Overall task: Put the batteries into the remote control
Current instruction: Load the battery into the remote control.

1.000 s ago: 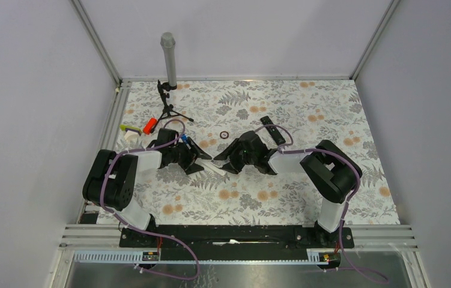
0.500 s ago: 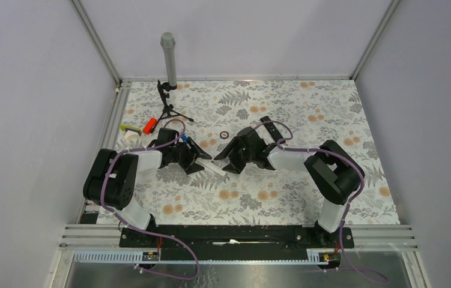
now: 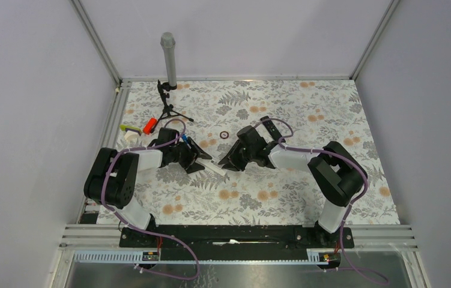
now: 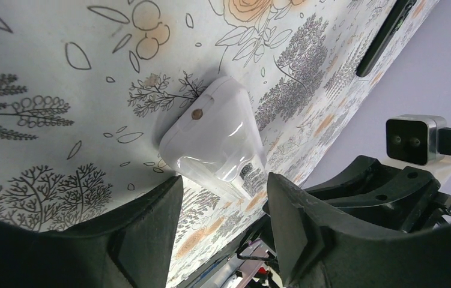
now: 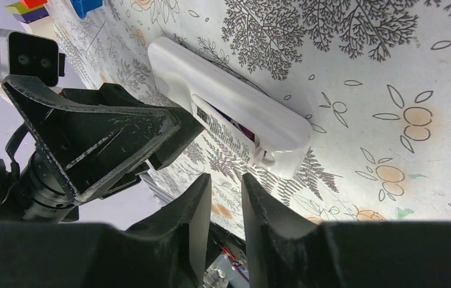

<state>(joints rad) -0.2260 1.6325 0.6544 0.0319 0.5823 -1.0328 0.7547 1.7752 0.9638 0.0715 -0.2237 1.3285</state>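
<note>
1 white remote [image 5: 229,108] lies between 2 empty grippers, left [image 4: 223,222] wide, right [image 5: 227,207] narrow.

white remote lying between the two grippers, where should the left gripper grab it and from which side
Grip the white remote across its narrow width at the solid end nearest the left gripper, coming in along its length. It lies flat, long and slim, with parallel side edges that suit the fingers; the open battery bay sits toward the other end and probably should stay uncovered.
</note>
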